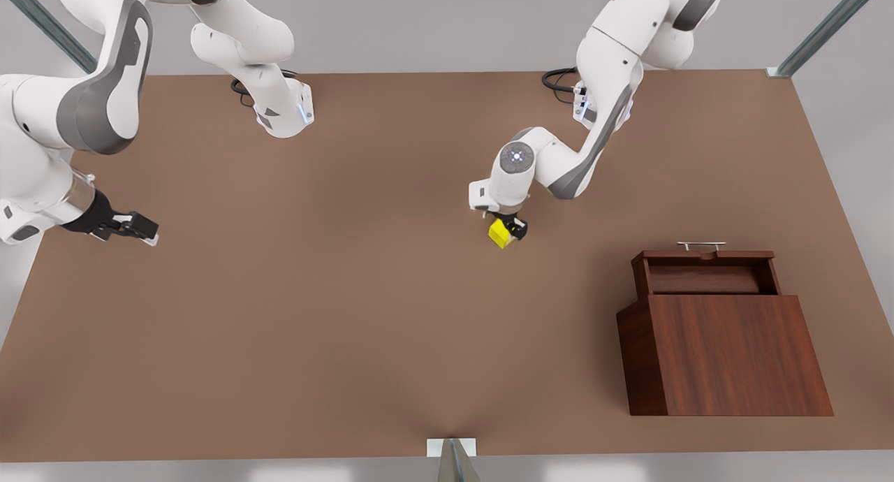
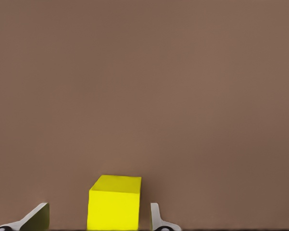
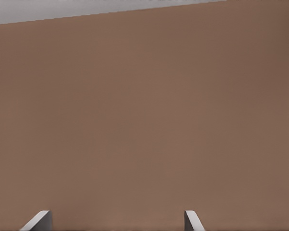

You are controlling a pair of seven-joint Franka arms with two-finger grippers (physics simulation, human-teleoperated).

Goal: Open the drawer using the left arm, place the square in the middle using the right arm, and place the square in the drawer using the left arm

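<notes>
Worktop (image 1: 349,293) carried the cabinet (image 1: 726,353) at lower right, its drawer (image 1: 705,272) pulled out. Centre frame, the left tool (image 1: 512,229) straddled the square (image 1: 499,234), fingers (image 2: 156,216) apart, not gripping. The right tool (image 1: 133,227) waited released at far left.

Square (image 1: 500,233) on the table (image 1: 349,314) near mid-table, left gripper (image 1: 512,229) over it, cabinet (image 1: 726,349) toward the front view's right, drawer (image 1: 705,272) pulled out, right gripper (image 1: 129,227) far on the front view's left.
</notes>
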